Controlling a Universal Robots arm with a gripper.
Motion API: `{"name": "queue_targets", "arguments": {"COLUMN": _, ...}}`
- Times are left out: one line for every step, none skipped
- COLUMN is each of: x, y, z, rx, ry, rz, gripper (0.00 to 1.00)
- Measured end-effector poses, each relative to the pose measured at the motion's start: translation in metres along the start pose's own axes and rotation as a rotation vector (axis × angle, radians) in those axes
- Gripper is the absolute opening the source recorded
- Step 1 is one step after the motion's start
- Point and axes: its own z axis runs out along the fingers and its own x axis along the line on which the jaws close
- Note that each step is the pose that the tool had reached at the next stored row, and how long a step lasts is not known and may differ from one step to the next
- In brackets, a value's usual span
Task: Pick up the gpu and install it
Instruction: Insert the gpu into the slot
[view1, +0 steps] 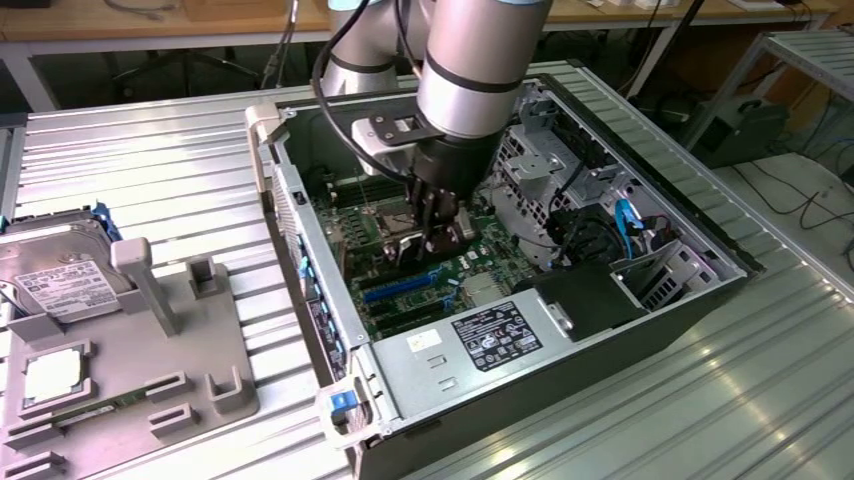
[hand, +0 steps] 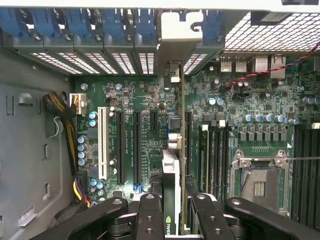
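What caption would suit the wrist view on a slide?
Pincer holds the gpu edge-on above the motherboard, its metal bracket at the case's rear slots.

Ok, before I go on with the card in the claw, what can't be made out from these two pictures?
- Exterior view: the claw and the thin dark expansion card it grips blend together; the arm's wrist hides the slot below.
- Wrist view: the card is edge-on; whether its lower edge sits in the black motherboard slot is hidden by the card itself.
- Wrist view: whether the silver metal bracket is seated at the rear opening cannot be told.
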Motion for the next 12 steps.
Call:
{"name": "queue_targets", "arguments": {"x": 0.0, "y": 0.0001, "z": 0.0008, "rx": 0.0, "ry": -0.0001, "rz": 0.0, "gripper": 0.27}}
{"name": "queue_targets", "arguments": {"x": 0.0, "y": 0.0002, "z": 0.0015, "rx": 0.0, "ry": -0.0001, "rz": 0.0, "gripper": 0.27}}
{"name": "queue_targets", "arguments": {"x": 0.0001, "y": 0.0002, "z": 0.0023, "rx": -0.0001, "ry": -0.0001, "rz": 0.0, "gripper": 0.27}}
{"name": "queue_targets", "arguments": {"x": 0.0001, "y": 0.0001, "z": 0.0032, "rx": -0.0001, "ry": -0.0001, "rz": 0.0, "gripper": 0.27}}
{"name": "queue_targets", "arguments": {"x": 0.0001, "y": 0.0002, "z": 0.004, "rx": -0.0001, "ry": -0.0001, "rz": 0.0, "gripper": 0.27}}
{"name": "queue_targets", "arguments": {"x": 0.0001, "y": 0.0004, "z": 0.0047, "rx": -0.0001, "ry": -0.0001, "rz": 0.0, "gripper": 0.27}}
{"name": "queue_targets", "arguments": {"x": 0.0001, "y": 0.0012, "z": 0.0052, "rx": -0.0002, "ry": 0.0001, "rz": 0.0, "gripper": 0.27}}
{"name": "queue_targets", "arguments": {"x": 0.0001, "y": 0.0022, "z": 0.0056, "rx": -0.0002, "ry": 0.0002, "rz": 0.0, "gripper": 0.27}}
{"name": "queue_targets", "arguments": {"x": 0.0002, "y": 0.0032, "z": 0.0061, "rx": -0.0002, "ry": 0.0001, "rz": -0.001, "gripper": 0.27}}
{"name": "queue_targets", "arguments": {"x": 0.0001, "y": 0.0037, "z": 0.0069, "rx": 0.0, "ry": -0.0002, "rz": -0.001, "gripper": 0.27}}
{"name": "queue_targets", "arguments": {"x": 0.0001, "y": 0.0037, "z": 0.0077, "rx": -0.0001, "ry": -0.0002, "rz": -0.001, "gripper": 0.27}}
{"name": "queue_targets", "arguments": {"x": 0.0002, "y": 0.0037, "z": 0.0086, "rx": -0.0001, "ry": -0.0001, "rz": -0.002, "gripper": 0.27}}
